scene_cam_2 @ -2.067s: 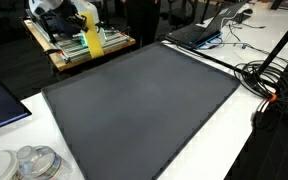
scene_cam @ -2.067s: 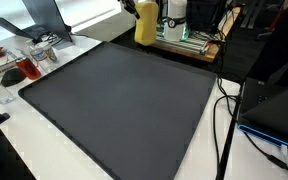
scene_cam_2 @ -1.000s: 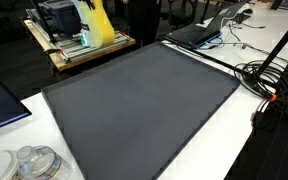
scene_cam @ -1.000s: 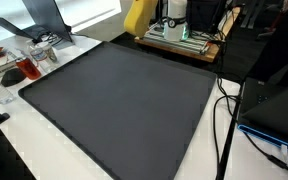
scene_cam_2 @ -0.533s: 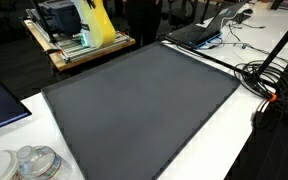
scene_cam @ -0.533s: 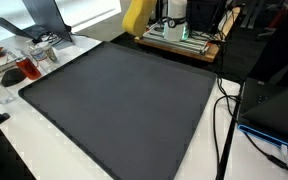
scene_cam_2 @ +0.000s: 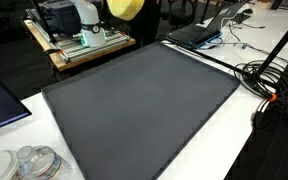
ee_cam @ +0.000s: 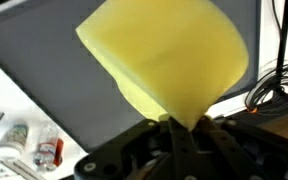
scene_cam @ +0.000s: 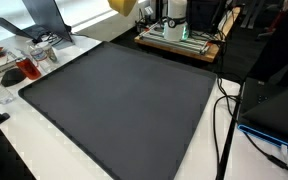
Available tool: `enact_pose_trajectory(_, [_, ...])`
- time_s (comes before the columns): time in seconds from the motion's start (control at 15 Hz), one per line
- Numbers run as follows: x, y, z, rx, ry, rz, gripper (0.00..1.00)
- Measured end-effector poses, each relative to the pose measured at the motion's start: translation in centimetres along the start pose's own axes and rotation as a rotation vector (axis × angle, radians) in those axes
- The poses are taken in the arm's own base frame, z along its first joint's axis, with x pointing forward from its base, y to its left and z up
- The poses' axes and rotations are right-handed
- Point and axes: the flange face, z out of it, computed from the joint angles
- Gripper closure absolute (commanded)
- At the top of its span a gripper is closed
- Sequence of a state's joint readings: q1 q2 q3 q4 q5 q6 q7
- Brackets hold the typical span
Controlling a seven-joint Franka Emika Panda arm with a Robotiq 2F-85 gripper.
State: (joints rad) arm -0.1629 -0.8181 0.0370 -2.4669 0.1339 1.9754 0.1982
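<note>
Yellow cloth (scene_cam_2: 126, 6) now raised higher above mat (scene_cam_2: 144, 110)

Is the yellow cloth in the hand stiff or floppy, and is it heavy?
Probably soft yet slightly firm: the yellow cloth fans out from the pinch of the hand with one fold line. Likely light, since a narrow pinch at one end carries it whole.
</note>
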Motion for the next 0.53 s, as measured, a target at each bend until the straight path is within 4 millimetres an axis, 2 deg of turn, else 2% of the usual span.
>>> enact_pose_trajectory(0.13, [0.6,-3.6,-1.7,-0.018,0.078,-0.096,0.99])
enact_pose_trajectory(0.27, [1.4,-6.4,-2.7,-0.042,0.153,-0.171,0.99])
enact_pose_trajectory(0.53, [4.2,-9.9,-3.0,-0.091,0.229,-0.234,0.99])
